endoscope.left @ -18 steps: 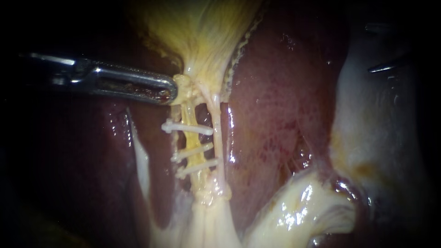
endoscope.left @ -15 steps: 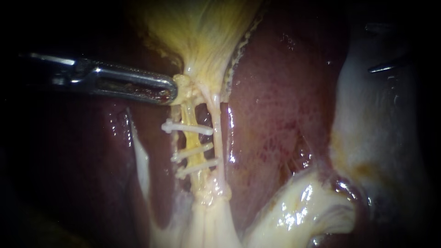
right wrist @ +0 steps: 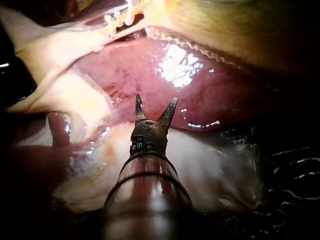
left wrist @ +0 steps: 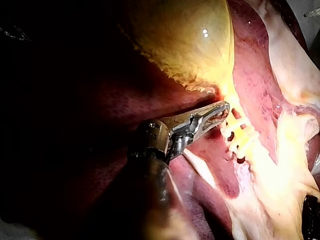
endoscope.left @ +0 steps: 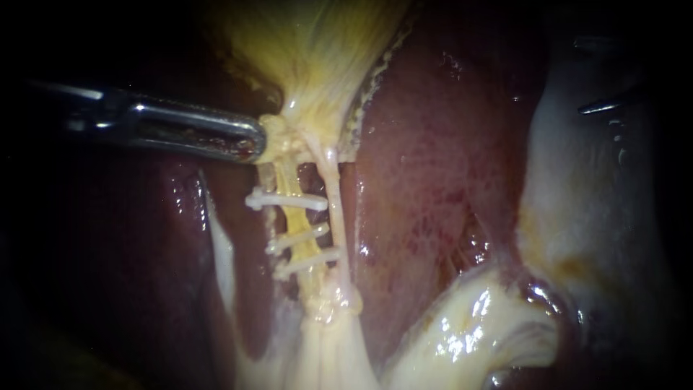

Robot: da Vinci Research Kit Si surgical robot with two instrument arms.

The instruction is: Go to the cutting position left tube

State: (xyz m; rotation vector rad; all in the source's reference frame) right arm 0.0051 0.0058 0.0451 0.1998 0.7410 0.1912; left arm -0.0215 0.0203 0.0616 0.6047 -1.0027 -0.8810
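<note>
The left tube (endoscope.left: 293, 217) ran yellow and taut, nearly upright, down from the neck of the gallbladder (endoscope.left: 310, 50). Three white clips (endoscope.left: 299, 237) crossed it, the top one set apart from the lower pair.

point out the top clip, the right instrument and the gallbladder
top clip (endoscope.left: 289, 201), endoscope view, middle of its white bar
right instrument (right wrist: 155, 107), right wrist view, midway between the tips of its open jaws
gallbladder (endoscope.left: 317, 50), endoscope view, yellow wall above the clips

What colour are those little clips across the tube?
The clips are white, best seen in the endoscope view.
</note>
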